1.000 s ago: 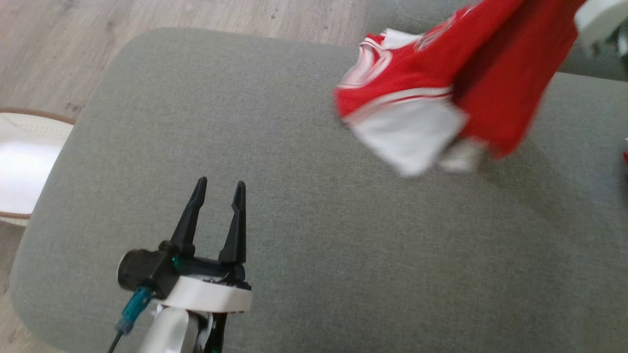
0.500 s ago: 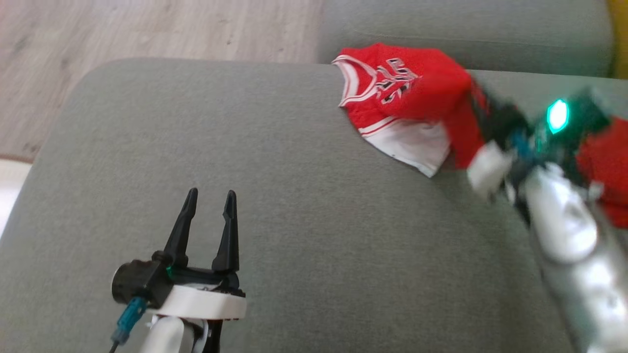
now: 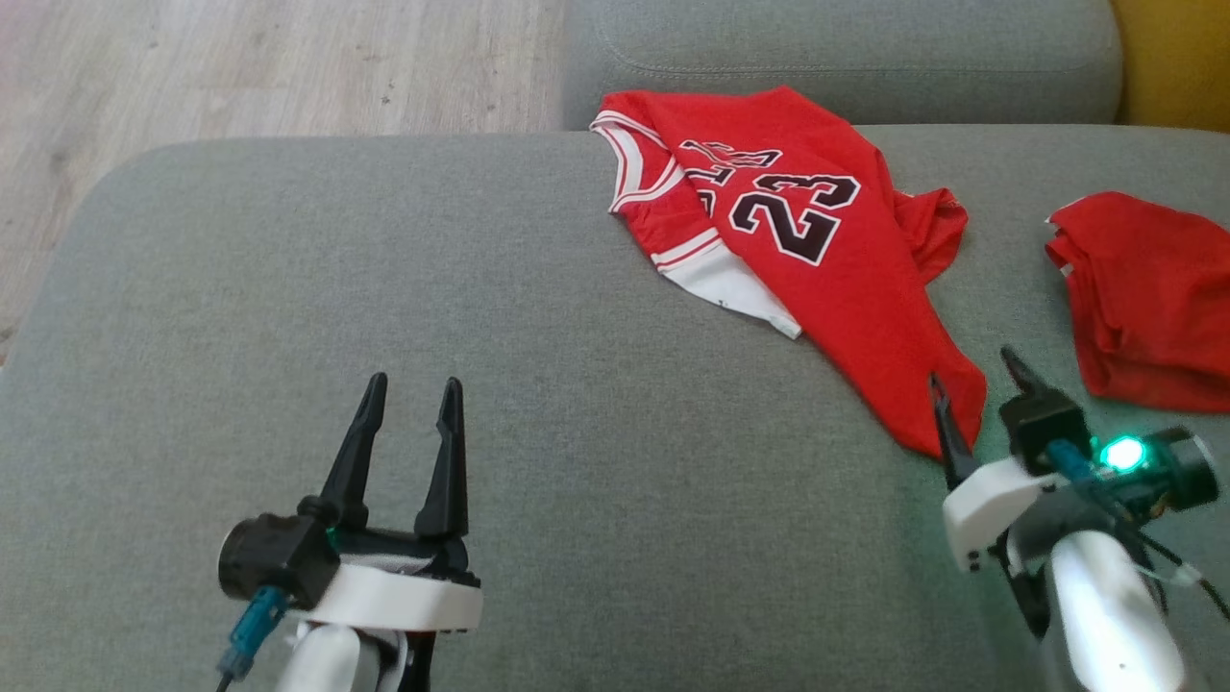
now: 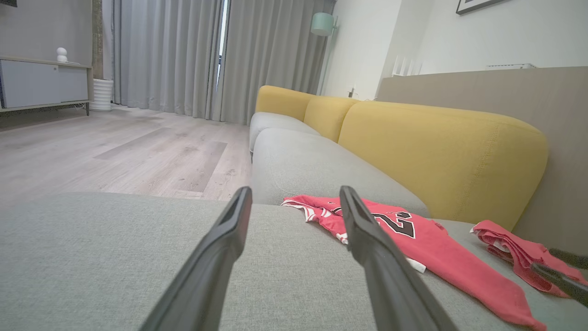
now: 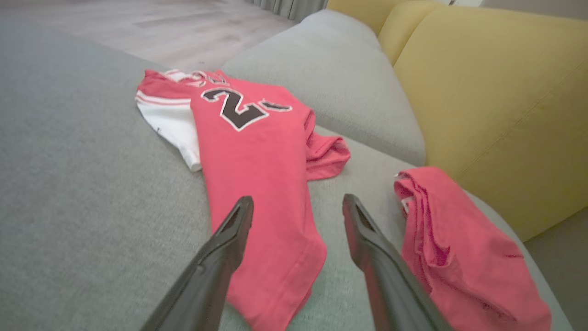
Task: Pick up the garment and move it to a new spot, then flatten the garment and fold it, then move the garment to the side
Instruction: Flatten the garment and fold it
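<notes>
Well, the red jersey (image 3: 798, 231) is seen lying rumpled on the grey sofa cushion (image 3: 538, 404), number 23 facing up, toward the far edge. The right gripper (image 3: 971, 367) is held fingers apart at the jersey's near hem, nothing clamped. The left gripper (image 3: 414, 382) is parked well apart from it, fingers likewise spread and empty. Another red garment (image 3: 1143, 288) is laid further right.

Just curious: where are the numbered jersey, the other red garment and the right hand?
jersey (image 3: 790, 217), head view, on its number.
other red garment (image 3: 1143, 298), head view, its middle.
right hand (image 3: 971, 366), head view, between its fingertips.
</notes>
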